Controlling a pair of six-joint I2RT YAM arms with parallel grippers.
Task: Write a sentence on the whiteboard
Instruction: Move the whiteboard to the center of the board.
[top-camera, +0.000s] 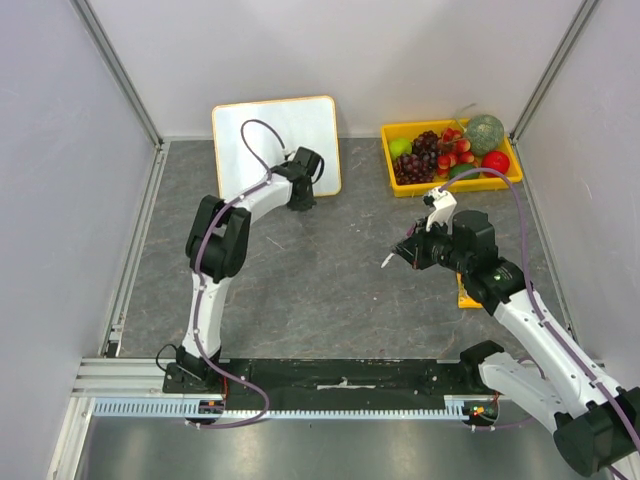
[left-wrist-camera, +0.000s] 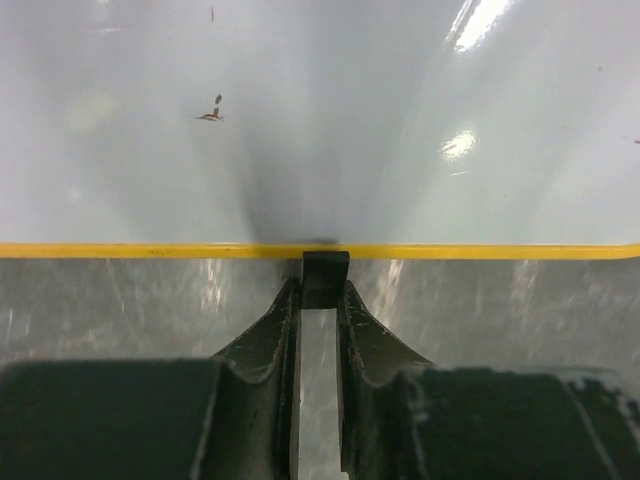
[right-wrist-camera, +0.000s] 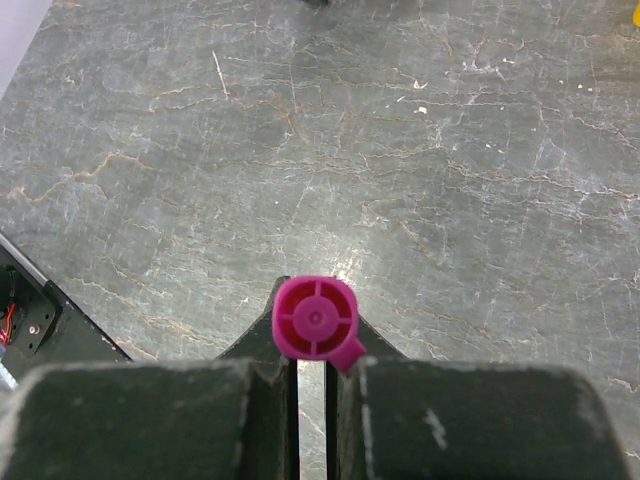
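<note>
The whiteboard (top-camera: 308, 125) stands on edge directly ahead of the left claw (left-wrist-camera: 322, 290), which pinches the small black foot (left-wrist-camera: 325, 272) under its orange frame. Well off to that claw's right, the right claw (right-wrist-camera: 312, 340) is clamped on a marker (right-wrist-camera: 314, 317), magenta butt toward the wrist.

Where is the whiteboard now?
Top view: the whiteboard stands back left by the rear wall, left of the yellow tray, the left pincer at its near edge.

Whiteboard (left-wrist-camera: 320, 120) shines glossy — table (right-wrist-camera: 420, 150) matt, stone-veined — marker (right-wrist-camera: 314, 318) smooth plastic.
</note>
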